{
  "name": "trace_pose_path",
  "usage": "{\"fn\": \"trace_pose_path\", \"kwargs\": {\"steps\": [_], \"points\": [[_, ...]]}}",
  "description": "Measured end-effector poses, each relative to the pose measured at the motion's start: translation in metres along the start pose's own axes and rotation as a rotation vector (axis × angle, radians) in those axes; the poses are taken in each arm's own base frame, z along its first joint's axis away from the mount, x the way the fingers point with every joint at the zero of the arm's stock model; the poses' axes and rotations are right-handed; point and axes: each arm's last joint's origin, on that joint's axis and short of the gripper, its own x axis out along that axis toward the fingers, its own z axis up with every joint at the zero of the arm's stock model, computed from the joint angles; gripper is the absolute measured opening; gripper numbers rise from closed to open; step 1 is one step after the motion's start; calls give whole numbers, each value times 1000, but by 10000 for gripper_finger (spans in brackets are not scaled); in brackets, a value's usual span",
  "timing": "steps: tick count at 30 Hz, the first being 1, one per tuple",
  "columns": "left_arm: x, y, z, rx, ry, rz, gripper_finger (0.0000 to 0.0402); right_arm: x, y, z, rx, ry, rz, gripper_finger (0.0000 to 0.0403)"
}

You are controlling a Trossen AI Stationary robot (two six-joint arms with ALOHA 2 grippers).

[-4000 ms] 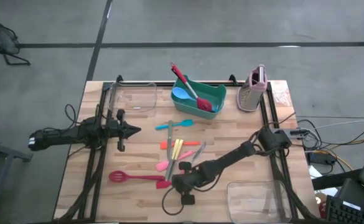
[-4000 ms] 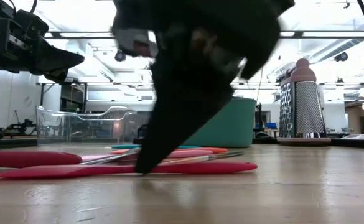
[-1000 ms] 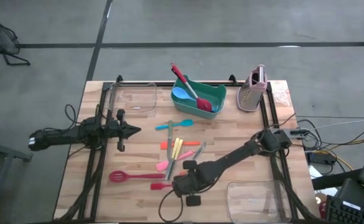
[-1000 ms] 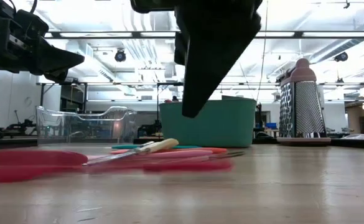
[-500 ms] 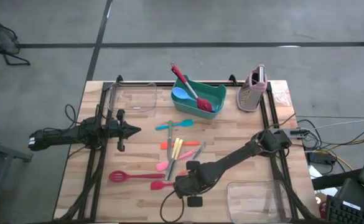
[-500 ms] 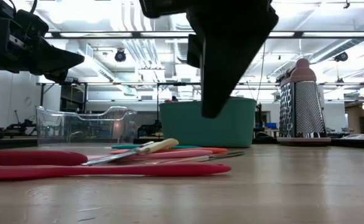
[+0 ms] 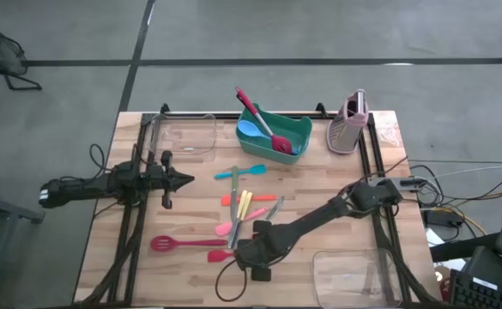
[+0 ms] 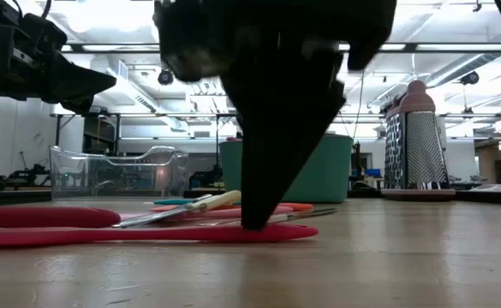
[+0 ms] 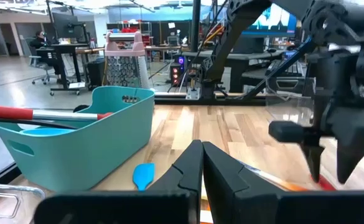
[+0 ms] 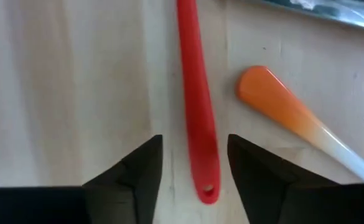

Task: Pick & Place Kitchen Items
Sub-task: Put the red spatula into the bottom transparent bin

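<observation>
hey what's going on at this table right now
The right gripper is down at the tabletop, jaws open on either side of the red utensil's handle, not yet closed on it. The left gripper hangs above the table's left side, jaws shut and empty. More utensils lie loose mid-table, and a few already sit in the teal bin.

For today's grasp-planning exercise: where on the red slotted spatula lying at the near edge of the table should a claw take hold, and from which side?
Grip the red slotted spatula by its handle, coming straight down from above. It lies flat on the table, and the handle is narrow and straight with bare wood on both sides. The right claw already stands open astride the other red spatula's holed handle tip.
</observation>
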Motion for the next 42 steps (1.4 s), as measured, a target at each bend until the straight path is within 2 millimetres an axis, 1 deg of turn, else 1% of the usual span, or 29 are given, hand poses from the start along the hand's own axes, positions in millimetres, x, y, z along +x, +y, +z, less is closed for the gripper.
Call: {"fn": "trace_pose_path", "kwargs": {"steps": [2, 4, 7, 9, 11, 16, 17, 19, 21, 26, 28, 31, 32, 33, 36, 42], "points": [[0, 0, 0, 0, 2, 0, 19, 7, -2, 0, 2, 12, -8, 192], [0, 0, 0, 0, 5, 1, 19, 9, -2, 0, 3, 17, -11, 194], [0, 0, 0, 0, 5, 2, 19, 13, -2, -1, -14, 25, -14, 182], [0, 0, 0, 0, 5, 2, 19, 17, -2, -1, -25, 31, -15, 163], [0, 0, 0, 0, 5, 3, 19, 20, -2, -1, -34, 35, -15, 137], [0, 0, 0, 0, 5, 3, 19, 32, -2, -4, -46, 58, -19, 44], [0, 0, 0, 0, 5, 3, 19, 32, -1, -4, -50, 61, -14, 33], [0, 0, 0, 0, 5, 3, 19, 32, 1, -5, -58, 64, -7, 32], [0, 0, 0, 0, 5, 3, 19, 28, 4, -5, -72, 57, -7, 32], [0, 0, 0, 0, 5, 4, 19, 9, 16, 0, -110, 31, -22, 32], [0, 0, 0, 0, 5, 3, 19, 2, 22, 5, -120, 5, -6, 32], [0, 0, 0, 0, 5, 3, 19, -11, 26, 7, -136, 6, -8, 32], [0, 0, 0, 0, 5, 3, 19, -15, 28, 9, -138, -12, 1, 30], [0, 0, 0, 0, 5, 3, 19, -17, 28, 10, -141, -21, 2, 18], [0, 0, -1, 0, 7, 3, 19, -20, 27, 12, -144, -21, -14, 3], [0, 0, -1, 0, 8, 3, 19, -26, 30, 11, -153, -20, -23, 3]]}}
